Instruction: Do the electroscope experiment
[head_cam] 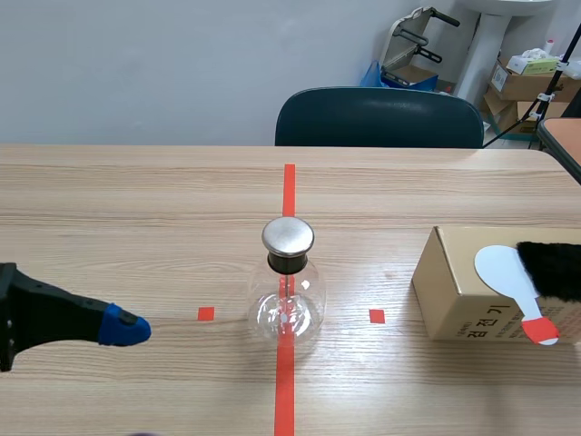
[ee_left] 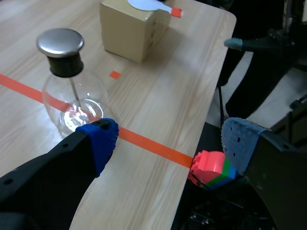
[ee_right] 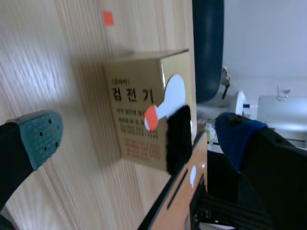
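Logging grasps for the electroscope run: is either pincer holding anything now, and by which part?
Nothing is held: the left pincer stands open near the glass electroscope, the right pincer open before the cardboard box.

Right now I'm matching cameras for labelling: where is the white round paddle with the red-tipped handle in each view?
Scene view: the white round paddle with the red-tipped handle lies on the brown cardboard box, right of the clear glass flask.
Left wrist view: atop the box, beyond the flask.
Right wrist view: on the box, ahead of the right hand.
Shared landmark: the box.
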Controlling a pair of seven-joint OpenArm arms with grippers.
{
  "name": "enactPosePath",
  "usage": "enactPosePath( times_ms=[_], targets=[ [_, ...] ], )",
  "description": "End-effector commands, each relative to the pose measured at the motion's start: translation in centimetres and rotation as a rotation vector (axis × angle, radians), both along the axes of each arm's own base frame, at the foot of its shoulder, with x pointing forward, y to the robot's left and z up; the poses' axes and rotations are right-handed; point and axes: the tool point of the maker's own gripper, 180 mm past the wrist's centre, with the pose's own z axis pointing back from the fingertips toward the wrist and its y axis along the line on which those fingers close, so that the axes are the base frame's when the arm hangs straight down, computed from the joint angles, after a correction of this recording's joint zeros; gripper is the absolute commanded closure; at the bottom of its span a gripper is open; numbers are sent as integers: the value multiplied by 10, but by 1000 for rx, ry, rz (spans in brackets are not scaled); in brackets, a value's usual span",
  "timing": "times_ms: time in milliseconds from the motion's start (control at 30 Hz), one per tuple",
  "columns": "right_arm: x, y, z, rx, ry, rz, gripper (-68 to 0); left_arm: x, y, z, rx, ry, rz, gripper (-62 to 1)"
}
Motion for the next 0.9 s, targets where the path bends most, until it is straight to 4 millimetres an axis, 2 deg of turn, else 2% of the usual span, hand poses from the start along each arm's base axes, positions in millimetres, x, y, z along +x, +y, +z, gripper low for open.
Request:
enactPosePath(
  times_ms=[0, 200, 500, 700, 867],
  targets=[
    [5, -7, 1, -42, -41, 2, -679, 2, 1, 5, -21, 8, 6, -469],
    [14, -33, -11, -173, -156, -20, -679, 5, 9, 0, -5, 41, 14, -469],
    [43, -51, -27, -257, -251, -67, -679, 4, 14, -5, 2, 54, 26, -469],
    [59, -51, -41, -268, -264, -77, -679, 5, 13, -4, -10, 54, 32, -469],
    [69, -48, -56, -257, -256, -65, -679, 9, 9, 8, -83, 28, 57, -469]
  ],
)
